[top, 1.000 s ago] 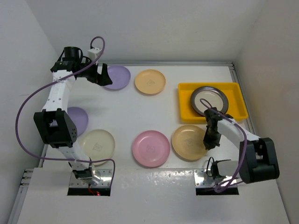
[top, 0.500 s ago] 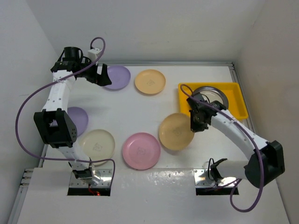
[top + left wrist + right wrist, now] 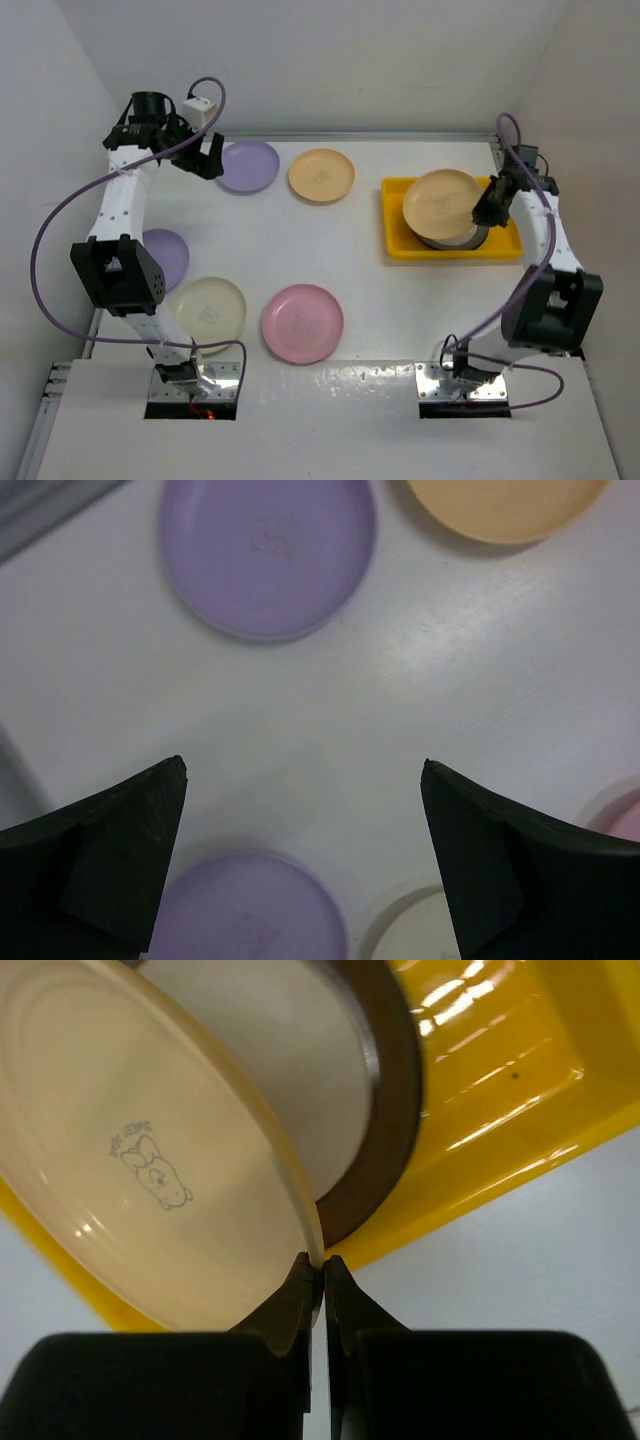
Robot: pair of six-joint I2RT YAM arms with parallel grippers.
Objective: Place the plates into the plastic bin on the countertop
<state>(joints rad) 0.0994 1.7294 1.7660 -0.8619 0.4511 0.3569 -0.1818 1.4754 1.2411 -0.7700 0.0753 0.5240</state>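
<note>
Your right gripper (image 3: 487, 208) pinches the rim of a tan plate (image 3: 440, 200), holding it tilted over the yellow plastic bin (image 3: 395, 245) — above a dark-rimmed plate (image 3: 395, 1090) lying inside, possibly touching it. Your left gripper (image 3: 212, 157) hangs with fingers spread beside a lilac plate (image 3: 248, 166). Other plates (image 3: 302, 323) dot the white countertop (image 3: 300, 240), boxed in by plain white walls (image 3: 330, 60).

Plain white back wall (image 3: 330, 60), left wall (image 3: 40, 130) and right wall (image 3: 590, 120) boxed in the cell. White front panel (image 3: 330, 425) ran along the near edge. Two shiny mounting plates sat in it, left plate (image 3: 228, 377) and right plate (image 3: 428, 380), with a red glow (image 3: 203, 411) by the left.
</note>
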